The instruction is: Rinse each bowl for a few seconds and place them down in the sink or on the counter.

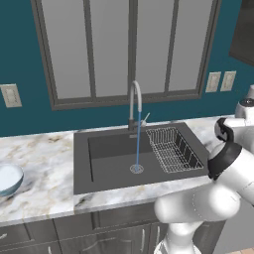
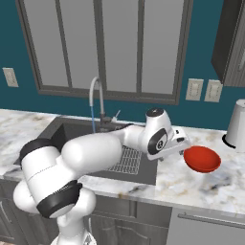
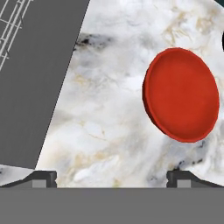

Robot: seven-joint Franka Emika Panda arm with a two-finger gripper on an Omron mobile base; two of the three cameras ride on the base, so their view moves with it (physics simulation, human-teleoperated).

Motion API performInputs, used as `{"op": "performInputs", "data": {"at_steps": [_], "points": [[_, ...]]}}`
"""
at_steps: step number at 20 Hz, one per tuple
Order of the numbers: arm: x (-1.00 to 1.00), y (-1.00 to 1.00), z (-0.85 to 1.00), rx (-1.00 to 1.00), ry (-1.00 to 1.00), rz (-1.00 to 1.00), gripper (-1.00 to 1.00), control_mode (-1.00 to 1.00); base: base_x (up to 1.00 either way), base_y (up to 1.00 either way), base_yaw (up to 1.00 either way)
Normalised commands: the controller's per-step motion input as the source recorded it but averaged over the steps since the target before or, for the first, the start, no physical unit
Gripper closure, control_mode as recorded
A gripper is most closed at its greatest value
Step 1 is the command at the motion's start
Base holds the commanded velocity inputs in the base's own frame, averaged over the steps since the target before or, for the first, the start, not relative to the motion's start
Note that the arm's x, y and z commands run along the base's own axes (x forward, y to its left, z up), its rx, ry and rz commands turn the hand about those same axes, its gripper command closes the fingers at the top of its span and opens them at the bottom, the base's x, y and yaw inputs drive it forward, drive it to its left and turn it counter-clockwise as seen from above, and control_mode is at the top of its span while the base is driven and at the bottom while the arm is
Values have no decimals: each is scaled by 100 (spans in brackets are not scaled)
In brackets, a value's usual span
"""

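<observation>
A: Status on the fingers (image 3: 112, 178)?

B: Spread wide, nothing between them. Hand view showed both tips at the bottom edge with bare marble between. Hand hung over the table (image 2: 191, 186) just right of the sink (image 1: 99, 158).

A: Bowls?

B: 2. Red bowl (image 2: 202, 159) sat on the table right of the sink, close in front of the hand. In the hand view the red bowl (image 3: 181, 94) was off-centre, toward the right tip. Pale blue-grey bowl (image 1: 9, 179) sat on the table well left of the sink, at the frame edge.

A: Water?

B: Tap (image 1: 135, 106) was running, thin stream (image 1: 138, 144) down to the drain. Wire rack (image 1: 173, 149) took the right part of the basin.

A: So the step was grabbing the red one.

B: My read, yes. To do it well: shift the hand so the near rim sits between the tips, not the whole bowl, since it looked wider than the spread. 1 tip inside, 1 outside, then clamp on the wall.

A: Risk?

B: Shallow glossy bowl, so it could slip or tip if pinched too near the lip. Go deeper on the rim, lift straight, clear the rack on the way to the stream.
</observation>
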Motion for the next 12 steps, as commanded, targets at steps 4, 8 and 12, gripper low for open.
{"op": "performInputs", "data": {"at_steps": [4,8,12], "points": [[23,0,-12,-3,0,0,-100,-100,0,0,0],[24,-11,-11,-1,0,0,-100,-100,0,0,0],[19,-21,-7,0,0,0,-100,-100,0,0,0]]}}
